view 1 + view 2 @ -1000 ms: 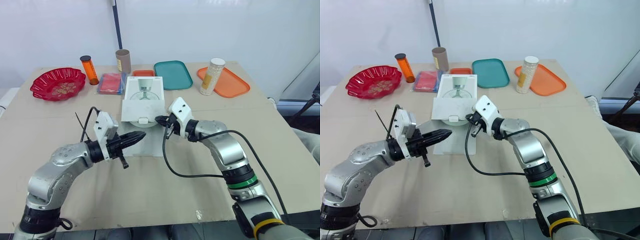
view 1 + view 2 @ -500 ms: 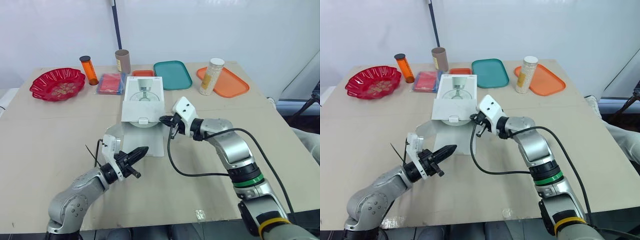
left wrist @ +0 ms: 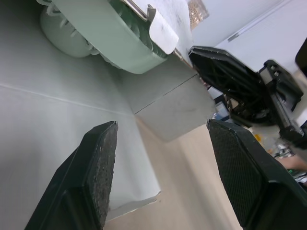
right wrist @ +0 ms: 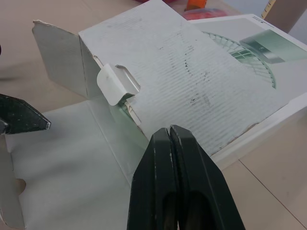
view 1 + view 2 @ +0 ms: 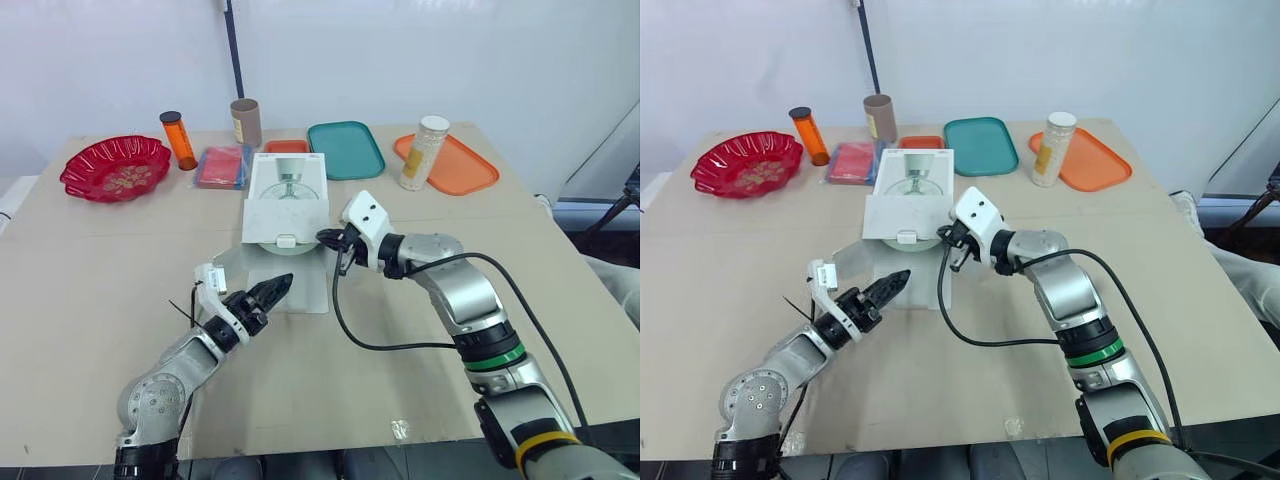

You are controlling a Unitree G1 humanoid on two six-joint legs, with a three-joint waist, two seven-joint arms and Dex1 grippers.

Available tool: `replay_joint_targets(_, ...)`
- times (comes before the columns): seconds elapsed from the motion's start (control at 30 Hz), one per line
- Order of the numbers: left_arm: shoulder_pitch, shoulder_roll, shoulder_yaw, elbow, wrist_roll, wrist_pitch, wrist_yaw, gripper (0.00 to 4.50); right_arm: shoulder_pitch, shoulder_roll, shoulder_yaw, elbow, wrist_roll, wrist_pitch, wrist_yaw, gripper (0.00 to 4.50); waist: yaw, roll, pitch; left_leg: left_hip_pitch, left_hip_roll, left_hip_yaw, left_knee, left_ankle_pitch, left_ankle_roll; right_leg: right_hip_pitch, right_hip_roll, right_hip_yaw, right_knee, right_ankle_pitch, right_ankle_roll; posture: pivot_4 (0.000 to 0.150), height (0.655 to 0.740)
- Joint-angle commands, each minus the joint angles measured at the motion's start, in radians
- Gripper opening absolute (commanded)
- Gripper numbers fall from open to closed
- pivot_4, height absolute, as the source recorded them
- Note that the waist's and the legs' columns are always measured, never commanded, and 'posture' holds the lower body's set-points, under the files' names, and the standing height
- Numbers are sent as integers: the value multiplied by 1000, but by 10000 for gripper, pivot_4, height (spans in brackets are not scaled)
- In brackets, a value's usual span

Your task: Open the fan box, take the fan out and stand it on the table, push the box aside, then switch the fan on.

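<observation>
The white fan box (image 5: 286,198) lies in the middle of the table with its near end open and its flaps (image 5: 303,286) spread on the tabletop. The pale green fan (image 3: 108,40) shows inside the opening, under the lid tab. My left gripper (image 5: 272,291) hovers low over the spread flap just in front of the opening, fingers (image 3: 98,167) apart and holding nothing. My right gripper (image 5: 328,240) is shut and empty at the box's near right corner, its closed tips (image 4: 169,133) over the edge of the lid.
Along the far edge stand a red bowl (image 5: 116,167), an orange bottle (image 5: 179,140), a cardboard tube (image 5: 246,122), a pink packet (image 5: 222,166), a teal tray (image 5: 345,150), and a jar (image 5: 424,152) beside an orange tray (image 5: 460,168). A black cable (image 5: 350,335) loops beside the flap.
My left arm dropped low and drew back toward the near edge, then reached forward to the box opening, and its fingers have spread apart. The right gripper stayed shut by the box corner.
</observation>
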Motion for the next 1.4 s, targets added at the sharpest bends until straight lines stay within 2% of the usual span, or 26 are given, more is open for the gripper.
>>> replay_joint_targets(0.03,-33,-28,16,14,-52,-4,30,32352,-12,2,-16,-25,2,-10,-9,0,0,0,0,0,0,0,0,0,0,0,0,0,0,0,0,1500,7400)
replay_joint_targets(0.37,-65,-108,34,93,-73,-36,102,32352,-7,-17,-19,-48,3,4,-5,0,0,0,0,0,0,0,0,0,0,0,0,0,0,0,0,1500,7400)
replay_joint_targets(1.4,-200,-183,38,260,-30,-127,123,32352,0,-20,-29,-79,11,29,-47,0,1,0,0,0,0,0,-1,1,-1,0,0,0,-1,0,0,1500,7400)
